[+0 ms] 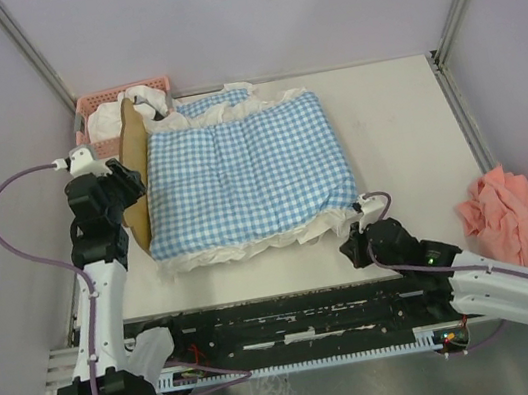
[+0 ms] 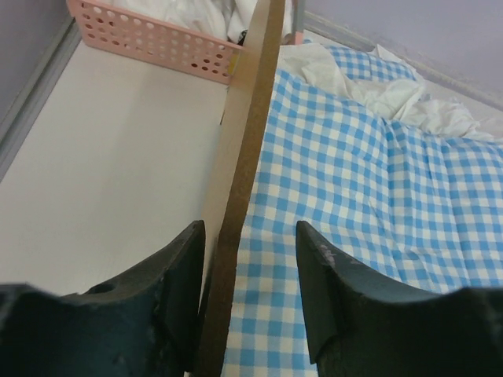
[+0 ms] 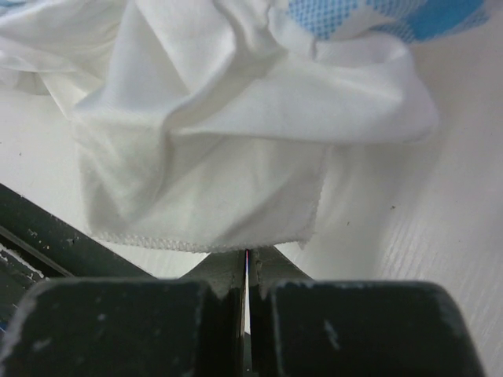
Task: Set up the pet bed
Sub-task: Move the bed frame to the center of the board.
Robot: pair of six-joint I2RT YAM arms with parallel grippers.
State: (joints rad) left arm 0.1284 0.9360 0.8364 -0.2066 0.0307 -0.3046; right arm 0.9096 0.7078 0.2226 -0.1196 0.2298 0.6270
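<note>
Pet bed [image 1: 136,183] lies under gingham bedding [image 1: 249,169] on our white desk [image 1: 394,125], lilac walls [image 1: 243,8] around. We see left claw [image 2: 250,236] wide astride its headboard [image 2: 250,141], right claw [image 3: 246,263] closed.

No legible text, labels, brands or numbers anywhere.
</note>
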